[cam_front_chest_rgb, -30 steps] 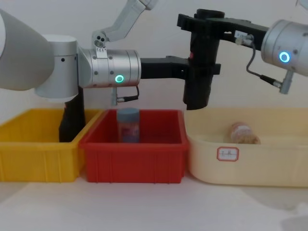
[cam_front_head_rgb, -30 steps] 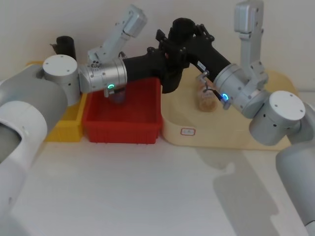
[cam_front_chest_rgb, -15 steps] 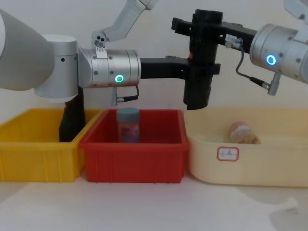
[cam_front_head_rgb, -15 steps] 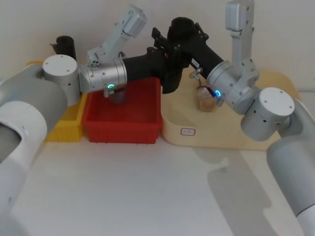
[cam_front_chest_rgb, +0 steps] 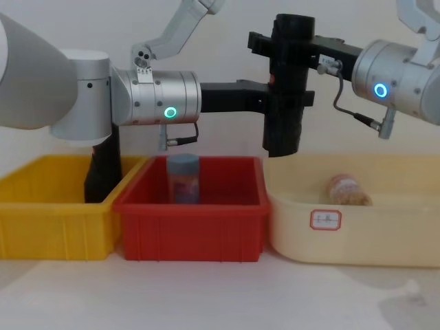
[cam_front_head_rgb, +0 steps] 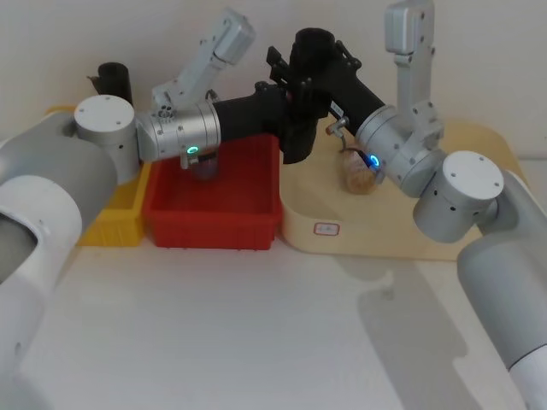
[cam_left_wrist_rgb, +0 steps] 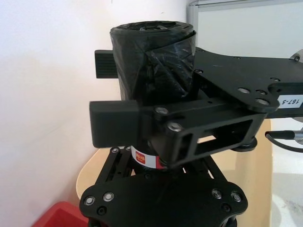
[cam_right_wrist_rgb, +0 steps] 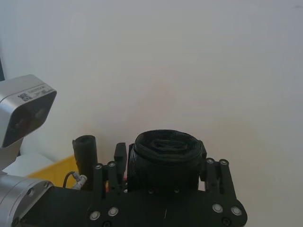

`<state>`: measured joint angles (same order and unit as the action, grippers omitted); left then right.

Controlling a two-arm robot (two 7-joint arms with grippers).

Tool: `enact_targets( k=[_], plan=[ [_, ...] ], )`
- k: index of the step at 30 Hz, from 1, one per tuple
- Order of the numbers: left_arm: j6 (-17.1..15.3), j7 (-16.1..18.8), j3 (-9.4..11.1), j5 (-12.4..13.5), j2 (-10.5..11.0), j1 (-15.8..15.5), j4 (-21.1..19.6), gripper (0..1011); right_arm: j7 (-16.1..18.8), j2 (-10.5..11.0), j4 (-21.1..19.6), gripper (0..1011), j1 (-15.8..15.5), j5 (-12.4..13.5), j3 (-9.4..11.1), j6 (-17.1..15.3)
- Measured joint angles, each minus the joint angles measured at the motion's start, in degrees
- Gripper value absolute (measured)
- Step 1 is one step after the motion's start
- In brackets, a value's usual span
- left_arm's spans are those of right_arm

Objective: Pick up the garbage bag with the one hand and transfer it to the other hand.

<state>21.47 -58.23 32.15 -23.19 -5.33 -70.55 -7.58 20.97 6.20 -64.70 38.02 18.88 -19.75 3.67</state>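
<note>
I see the left gripper (cam_front_chest_rgb: 282,103) clamping the garbage bag (cam_front_chest_rgb: 289,82), a matte, crinkled black cylinder, upright mid-air; the right gripper (cam_front_chest_rgb: 292,48) brackets its top, grip uncertain.

Three bins in row on white tabletop (cam_front_head_rgb: 256,342): yellow bin (cam_front_chest_rgb: 48,213) holding upright black roll (cam_front_head_rgb: 114,81), red bin (cam_front_chest_rgb: 189,223) holding upright jar (cam_front_chest_rgb: 183,179), cream tray (cam_front_chest_rgb: 357,237) holding jar on its side (cam_front_chest_rgb: 346,190).
</note>
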Motion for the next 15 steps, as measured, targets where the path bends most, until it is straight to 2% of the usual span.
enact_targets(
  k=[3, 10, 15],
  plan=[
    [0.0, 0.0, 0.0, 0.0, 0.0, 0.0, 0.0, 390, -0.12, -0.07, 0.26, 806, 0.12, -0.14, -0.05, 0.12],
    [0.0, -0.01, 0.0, 0.0, 0.0, 0.0, 0.0, 390, -0.36, -0.15, 0.68, 580, 0.32, -0.29, -0.11, 0.29],
    [0.0, -0.03, 0.0, 0.0, 0.0, 0.0, 0.0, 390, -0.45, -0.18, 0.88, 540, 0.41, -0.38, -0.14, 0.38]
  ],
)
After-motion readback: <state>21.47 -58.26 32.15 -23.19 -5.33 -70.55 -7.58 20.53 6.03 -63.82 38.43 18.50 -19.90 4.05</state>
